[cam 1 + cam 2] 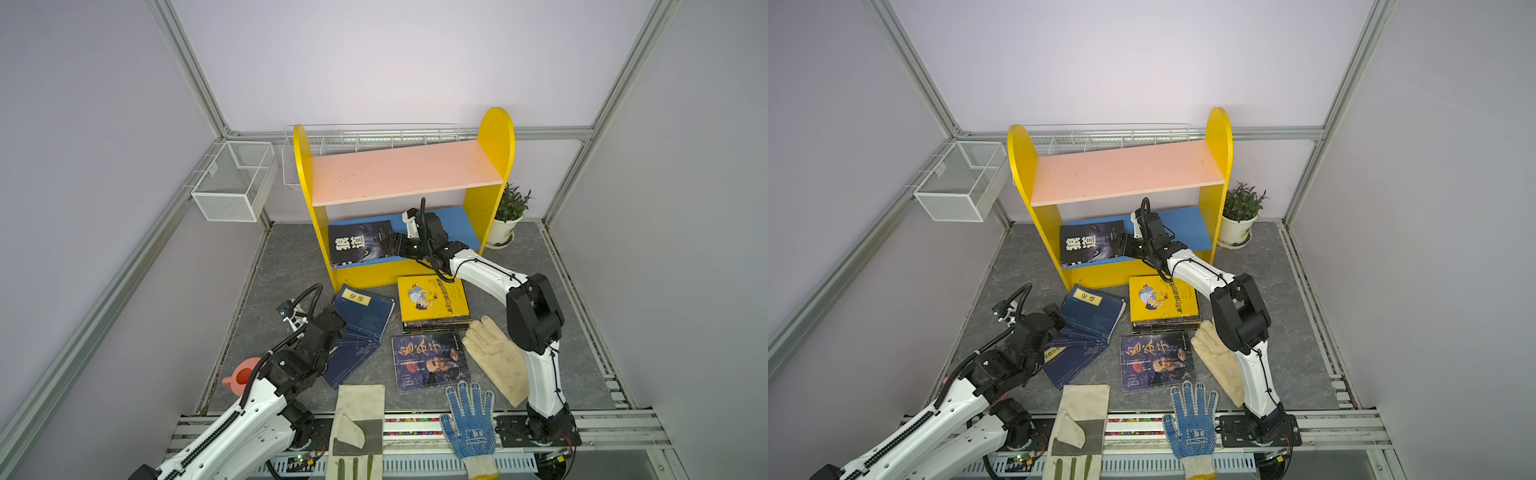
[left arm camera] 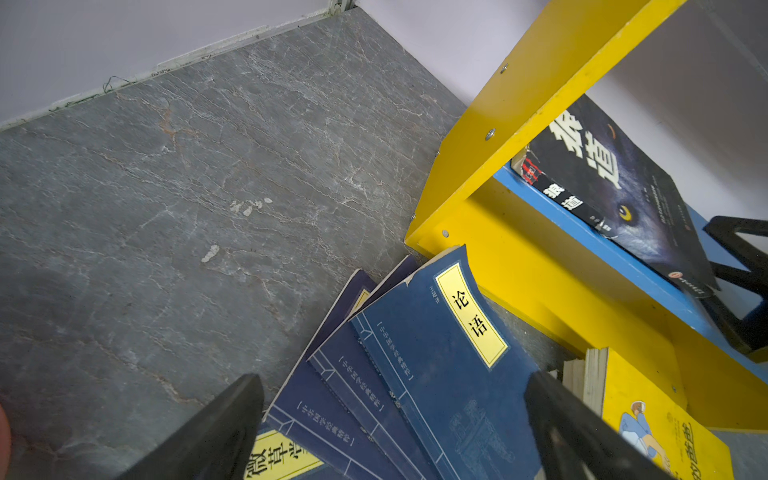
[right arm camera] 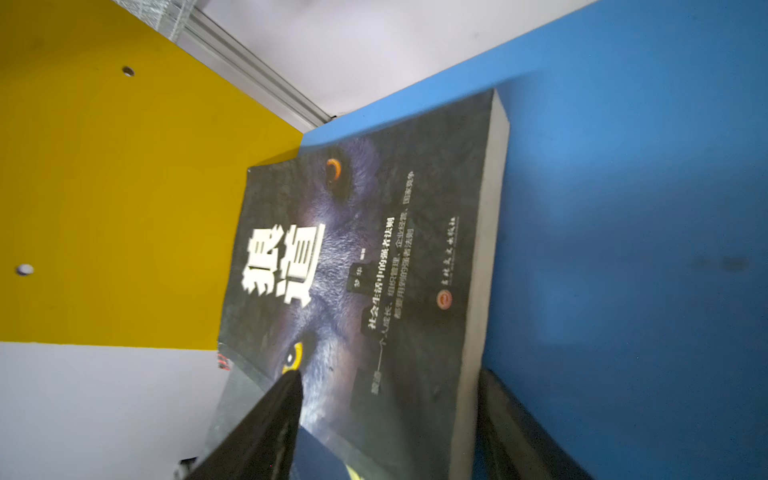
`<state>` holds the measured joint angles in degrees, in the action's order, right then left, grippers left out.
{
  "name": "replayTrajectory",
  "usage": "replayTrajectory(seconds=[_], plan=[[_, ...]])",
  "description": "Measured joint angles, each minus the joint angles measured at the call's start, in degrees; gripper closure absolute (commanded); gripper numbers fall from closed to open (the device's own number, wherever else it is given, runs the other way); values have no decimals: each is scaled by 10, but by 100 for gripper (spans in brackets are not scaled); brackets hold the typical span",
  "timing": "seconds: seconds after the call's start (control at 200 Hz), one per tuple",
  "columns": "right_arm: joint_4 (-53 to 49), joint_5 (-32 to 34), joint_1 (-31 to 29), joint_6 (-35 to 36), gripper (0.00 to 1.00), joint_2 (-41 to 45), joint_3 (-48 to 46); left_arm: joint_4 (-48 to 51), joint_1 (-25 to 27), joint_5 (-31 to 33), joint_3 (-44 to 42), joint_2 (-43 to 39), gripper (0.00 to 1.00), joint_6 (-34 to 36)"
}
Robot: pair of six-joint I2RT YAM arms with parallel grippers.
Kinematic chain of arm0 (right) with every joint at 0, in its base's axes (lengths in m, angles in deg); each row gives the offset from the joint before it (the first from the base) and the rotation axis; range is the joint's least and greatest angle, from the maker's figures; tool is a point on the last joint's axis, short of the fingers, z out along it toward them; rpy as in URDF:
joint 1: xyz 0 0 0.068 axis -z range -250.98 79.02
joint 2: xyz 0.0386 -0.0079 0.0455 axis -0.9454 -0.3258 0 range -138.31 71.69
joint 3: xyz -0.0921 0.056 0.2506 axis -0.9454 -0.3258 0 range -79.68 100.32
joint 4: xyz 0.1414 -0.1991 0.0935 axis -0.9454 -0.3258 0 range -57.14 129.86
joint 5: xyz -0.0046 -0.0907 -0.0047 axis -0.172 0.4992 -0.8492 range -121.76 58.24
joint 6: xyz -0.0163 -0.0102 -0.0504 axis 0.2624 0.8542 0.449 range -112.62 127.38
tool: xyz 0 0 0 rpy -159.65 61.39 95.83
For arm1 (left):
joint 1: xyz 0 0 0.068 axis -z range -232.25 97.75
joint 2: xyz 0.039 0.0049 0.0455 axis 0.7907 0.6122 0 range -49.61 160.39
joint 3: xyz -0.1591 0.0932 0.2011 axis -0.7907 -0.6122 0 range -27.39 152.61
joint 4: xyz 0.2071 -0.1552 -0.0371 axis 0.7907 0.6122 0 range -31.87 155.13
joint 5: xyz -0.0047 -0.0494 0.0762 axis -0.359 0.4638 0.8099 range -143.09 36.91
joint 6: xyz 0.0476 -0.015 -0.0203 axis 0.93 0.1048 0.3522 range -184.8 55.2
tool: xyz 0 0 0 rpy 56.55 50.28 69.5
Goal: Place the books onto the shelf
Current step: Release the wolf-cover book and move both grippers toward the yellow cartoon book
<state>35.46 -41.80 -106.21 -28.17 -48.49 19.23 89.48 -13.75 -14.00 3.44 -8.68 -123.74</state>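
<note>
The shelf stands at the back, yellow sides with a pink upper board and a blue lower board. A black book with a wolf's face lies flat on the blue board. My right gripper is open at that book's near corner, its jaws wide apart on either side of it. My left gripper hangs open over a fan of navy books. A yellow cartoon book tops a small stack. A dark purple-blue book lies in front.
A cream glove, a blue-dotted glove and a grey-patched glove lie along the front. A potted plant stands right of the shelf. White wire baskets hang on the back left wall. A pink object sits by the left arm.
</note>
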Motion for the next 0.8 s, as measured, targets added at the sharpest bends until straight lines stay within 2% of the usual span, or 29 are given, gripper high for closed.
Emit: replayTrajectory(seconds=[0.12, 0.255, 0.365, 0.495, 0.615, 0.715, 0.8], plan=[[-23, 81, -6, 33, 26, 31, -28, -2, 0, -5, 0, 2, 1, 5], [-22, 163, -9, 58, 26, 107, -120, -2, 0, -8, 0, 1, 1, 7], [-22, 218, -9, 49, 24, 184, -200, -5, 0, -14, 0, 2, 1, 11], [-37, 257, 3, -37, 21, 288, -316, -21, 0, -28, 0, 13, 1, 26], [-57, 252, 48, -172, 21, 367, -437, -51, 0, -51, 0, 52, 1, 47], [-79, 228, 83, -259, 21, 390, -517, -86, 2, -79, -1, 94, 1, 68], [-102, 202, 92, -302, 21, 388, -550, -115, 9, -100, 0, 133, 1, 88]])
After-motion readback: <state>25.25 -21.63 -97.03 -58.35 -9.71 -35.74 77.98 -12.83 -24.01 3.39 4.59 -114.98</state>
